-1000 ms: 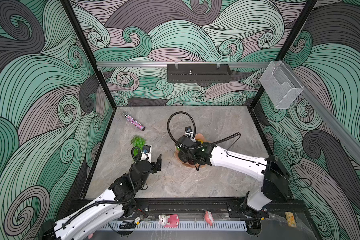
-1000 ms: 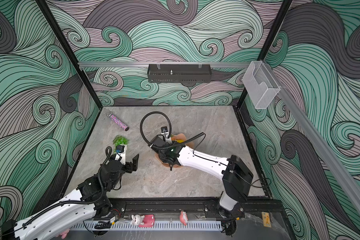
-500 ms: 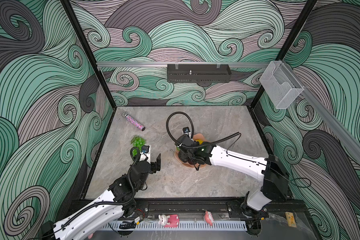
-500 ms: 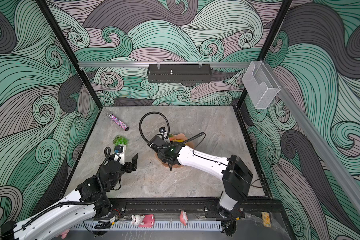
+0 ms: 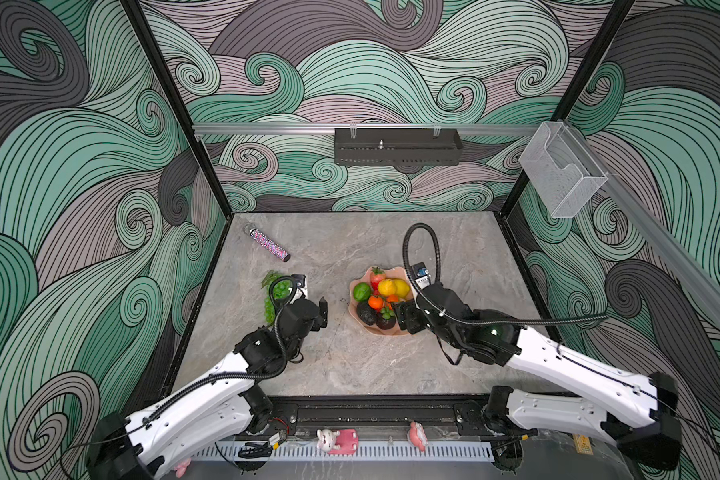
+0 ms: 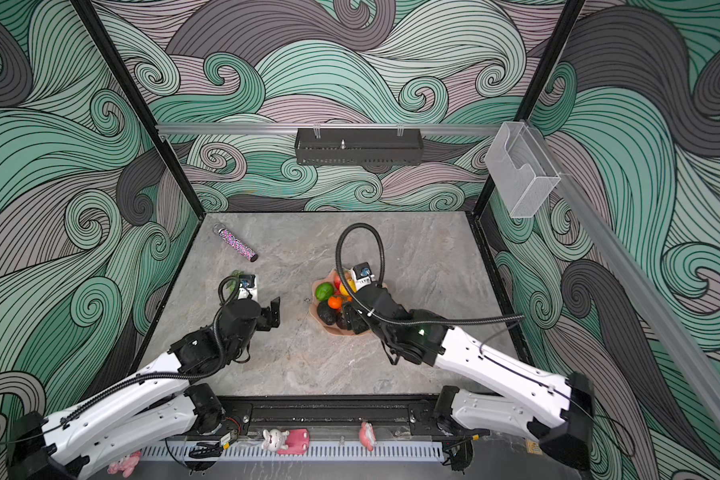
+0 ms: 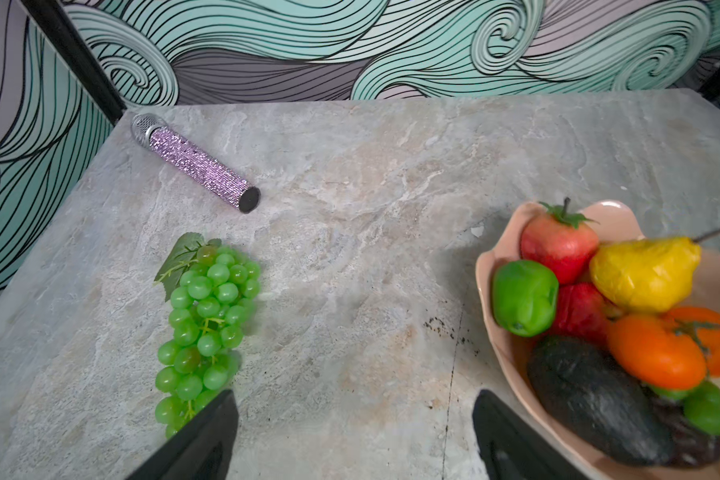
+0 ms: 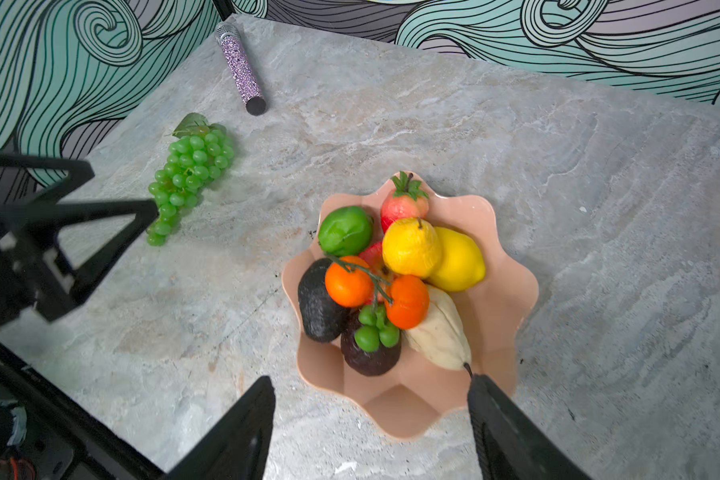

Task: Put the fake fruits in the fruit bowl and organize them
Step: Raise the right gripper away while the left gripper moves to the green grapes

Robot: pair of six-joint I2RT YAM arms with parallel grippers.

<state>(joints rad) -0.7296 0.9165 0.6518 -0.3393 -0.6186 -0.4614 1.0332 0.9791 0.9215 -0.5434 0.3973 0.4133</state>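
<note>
The salmon-pink fruit bowl (image 5: pixel 399 271) (image 8: pixel 495 299) stands at about the table's middle. It holds a lime (image 8: pixel 345 230), strawberry (image 8: pixel 404 203), yellow pear (image 8: pixel 412 247), lemon (image 8: pixel 460 259), two oranges (image 8: pixel 350 282), avocado (image 8: pixel 319 307), mangosteen (image 8: pixel 371 353) and cream pear (image 8: pixel 439 328). A green grape bunch (image 7: pixel 208 316) (image 5: pixel 272 299) lies on the table to the bowl's left. My right gripper (image 8: pixel 371 382) (image 5: pixel 402 318) hangs open and empty over the bowl's near rim. Open and empty too, my left gripper (image 7: pixel 354 399) (image 5: pixel 316 309) hovers between the grapes and the bowl.
A sparkly pink-purple tube (image 5: pixel 269 246) lies at the back left of the table. A clear plastic box (image 5: pixel 558 174) hangs on the right wall and a black shelf (image 5: pixel 398 146) on the back wall. Enclosure walls close in three sides.
My right gripper has opened and drawn back toward the bowl's near rim, uncovering the fruits. The left arm has barely moved.
</note>
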